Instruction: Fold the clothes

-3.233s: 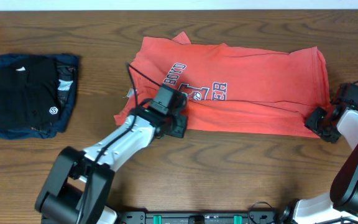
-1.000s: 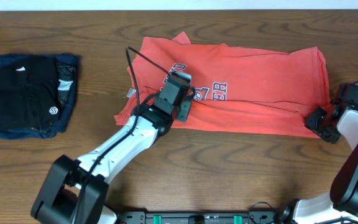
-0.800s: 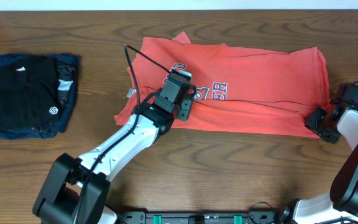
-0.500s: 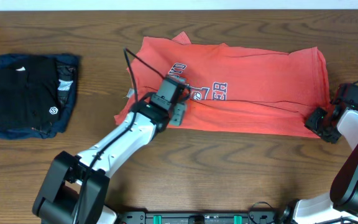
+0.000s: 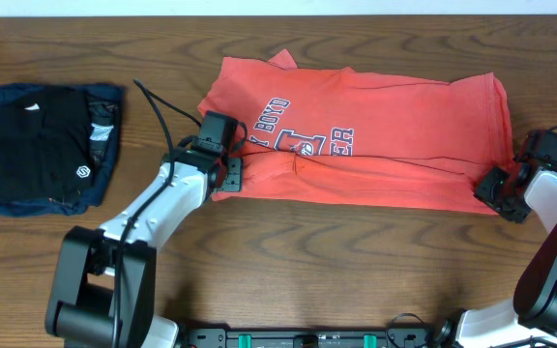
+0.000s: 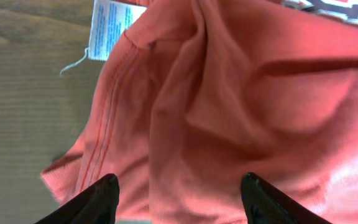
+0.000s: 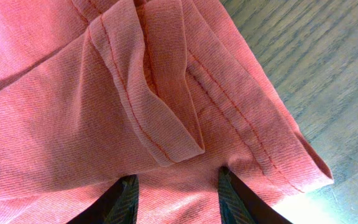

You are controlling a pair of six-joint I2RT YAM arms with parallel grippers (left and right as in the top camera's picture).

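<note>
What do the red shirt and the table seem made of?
The red T-shirt looks like a soft, matte cotton-type knit: fine ribs and stitched hems show close up. The table looks like dark wood or wood-look laminate, judging by its grain.

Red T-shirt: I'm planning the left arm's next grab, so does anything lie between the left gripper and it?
Nothing visible does. The left gripper hangs open directly over the left edge of the T-shirt, with only red cloth between its fingers. The white care label lies beyond them, and the folded dark garments lie well apart.
</note>
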